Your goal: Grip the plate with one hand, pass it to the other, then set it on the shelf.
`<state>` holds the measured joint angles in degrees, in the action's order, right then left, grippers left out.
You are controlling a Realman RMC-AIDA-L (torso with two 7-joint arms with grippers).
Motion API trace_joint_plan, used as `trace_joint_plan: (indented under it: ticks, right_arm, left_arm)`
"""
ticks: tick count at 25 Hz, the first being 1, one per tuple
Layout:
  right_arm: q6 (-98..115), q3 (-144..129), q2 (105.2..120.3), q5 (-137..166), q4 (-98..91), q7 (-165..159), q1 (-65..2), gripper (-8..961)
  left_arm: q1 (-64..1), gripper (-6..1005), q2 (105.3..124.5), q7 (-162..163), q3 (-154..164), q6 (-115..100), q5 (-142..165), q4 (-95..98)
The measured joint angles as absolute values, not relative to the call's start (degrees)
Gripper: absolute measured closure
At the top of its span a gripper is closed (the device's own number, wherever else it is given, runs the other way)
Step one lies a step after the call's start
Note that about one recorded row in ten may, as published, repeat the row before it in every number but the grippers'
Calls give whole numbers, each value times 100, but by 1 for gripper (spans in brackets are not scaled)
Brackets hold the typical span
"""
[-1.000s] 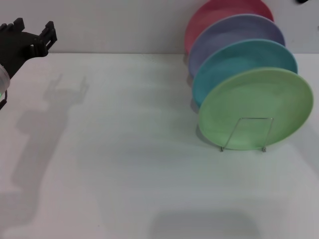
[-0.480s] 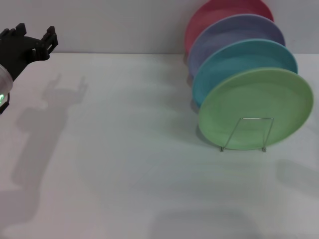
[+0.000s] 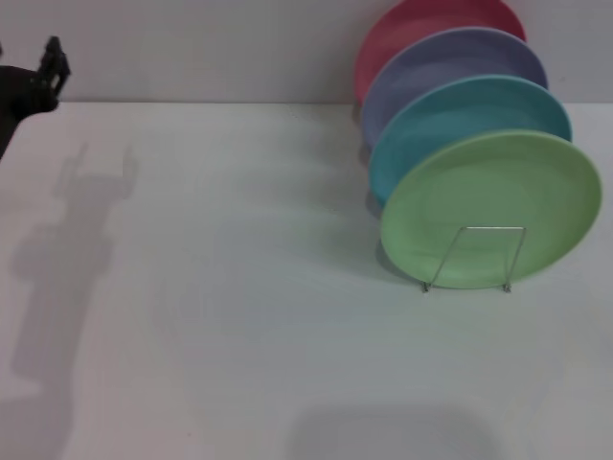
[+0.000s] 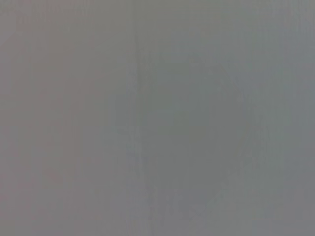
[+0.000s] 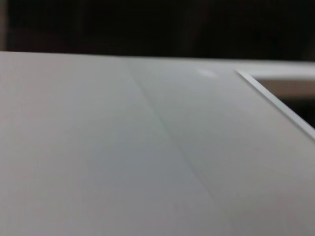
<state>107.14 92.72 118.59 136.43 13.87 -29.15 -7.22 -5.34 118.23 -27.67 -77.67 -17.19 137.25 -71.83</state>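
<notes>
Left gripper [image 3: 38, 77] sits at the far left edge of the head view, raised above the back corner of the white table [image 3: 239, 316], with only a dark portion and one finger tip in frame; its fingers are partly open. Its shadow falls on the table surface just beside it. Centre of the table carries no markings or lettering. At the right, the wire shelf [image 3: 474, 257] holds four plates standing on edge in a row: pink plate [image 3: 412, 24] at the back, lavender plate [image 3: 450, 57], light blue plate [image 3: 460, 110], and the light green plate [image 3: 488, 192] in the front slot, standing apart from the blue one behind it, with a wire loop across its lower face. No brand, label or writing is legible on any plate. Right gripper is out of frame in every view.
</notes>
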Motion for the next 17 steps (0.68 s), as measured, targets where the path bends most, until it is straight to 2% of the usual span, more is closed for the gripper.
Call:
trace_joint_plan:
  ticks: [2,3,5,8,12,17]
  right_arm:
    - [10775,9563,11841,13616,622,-3820,-981,335]
    - [10875,9682,11849,13608,237,-4241,-1115,335]
    - [10915,9687,11861,13608,190,-4277,-1127,335]
    - [11005,9624,11872,13639,175,-3868,-1075,335]
    - [11044,9544,11878,13643,67,-3556,-1064,335]
    - [11239,8984,11854,13643,-79,-2909,-1055,335]
  left_arm:
    - [-572,347,11821,-2753,-7362,-2959,13781,-6602]
    - [-786,347,11831,-2621,-6906,-4704,13910,-5637]
    - [-889,347,11837,-2528,-6763,-5303,13953,-5254]
    - [-1732,347,11858,-1013,-6286,-8308,13993,-2805]
    - [-2030,347,11855,-320,-6415,-9229,13956,-1924]
    - [-1975,347,11843,-305,-6575,-9005,13949,-1807]
